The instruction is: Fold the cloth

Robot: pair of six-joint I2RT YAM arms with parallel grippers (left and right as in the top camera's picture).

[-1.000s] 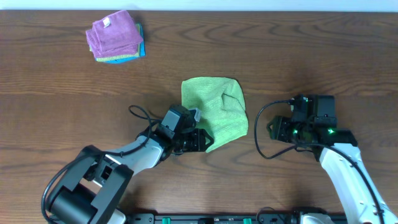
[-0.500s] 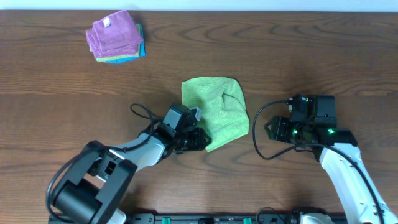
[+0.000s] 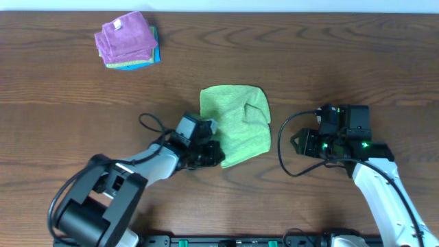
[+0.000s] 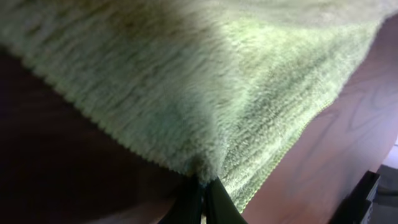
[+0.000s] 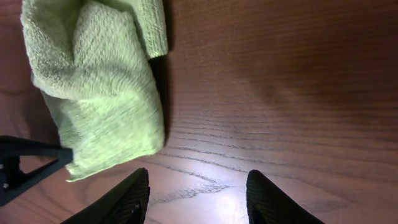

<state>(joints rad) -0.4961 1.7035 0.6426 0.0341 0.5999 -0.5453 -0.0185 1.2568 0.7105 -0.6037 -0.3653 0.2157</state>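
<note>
The lime-green cloth (image 3: 236,123) lies partly folded and rumpled in the middle of the table. My left gripper (image 3: 214,156) sits at its near-left corner, shut on the cloth's edge; in the left wrist view the two dark fingers (image 4: 214,200) meet with a pinch of green cloth (image 4: 205,112) between them. My right gripper (image 3: 300,143) hovers to the right of the cloth, apart from it. Its fingers (image 5: 273,199) stand open over bare wood, with the cloth (image 5: 99,93) up and to the left of them.
A stack of folded cloths, purple (image 3: 123,38) with a white tag on top and blue (image 3: 154,56) beneath, rests at the table's far left. The left arm's cable (image 3: 152,123) loops beside its wrist. The right arm's cable (image 3: 288,154) curls near that gripper.
My left gripper has closed on the cloth's near-left corner and shifted slightly left, pulling the cloth's near edge with it. The right arm has hardly moved.
</note>
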